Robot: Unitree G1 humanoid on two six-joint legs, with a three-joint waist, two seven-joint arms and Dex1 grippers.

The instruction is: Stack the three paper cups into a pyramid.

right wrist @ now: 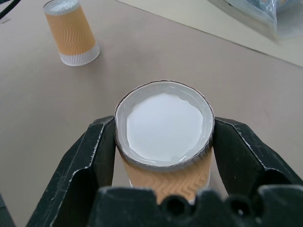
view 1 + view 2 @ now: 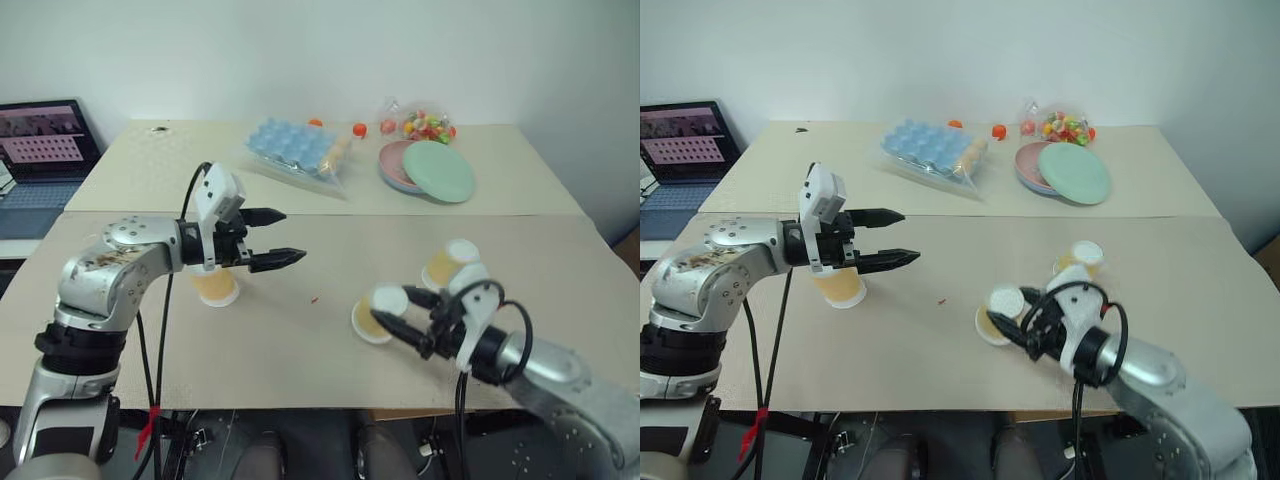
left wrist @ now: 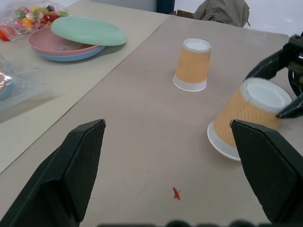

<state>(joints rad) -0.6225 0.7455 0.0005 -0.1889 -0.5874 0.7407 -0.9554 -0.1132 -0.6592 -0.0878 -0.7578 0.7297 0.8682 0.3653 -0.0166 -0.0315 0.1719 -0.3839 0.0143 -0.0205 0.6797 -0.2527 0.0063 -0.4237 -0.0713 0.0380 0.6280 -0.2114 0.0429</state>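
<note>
Between the right hand's [image 1: 163, 142] fingers sits a tilted paper cup [image 1: 163, 127], gripped.

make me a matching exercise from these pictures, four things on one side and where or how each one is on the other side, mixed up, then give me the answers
Things:
1. right pincer
2. left pincer
3. green plate
4. laptop

States:
A. lies on top of the pink plate
B. open, holding nothing
C. sits off the table's edge on the robot's left
D. closed on a tilted paper cup

Pairs: 1-D, 2-B, 3-A, 4-C
</note>
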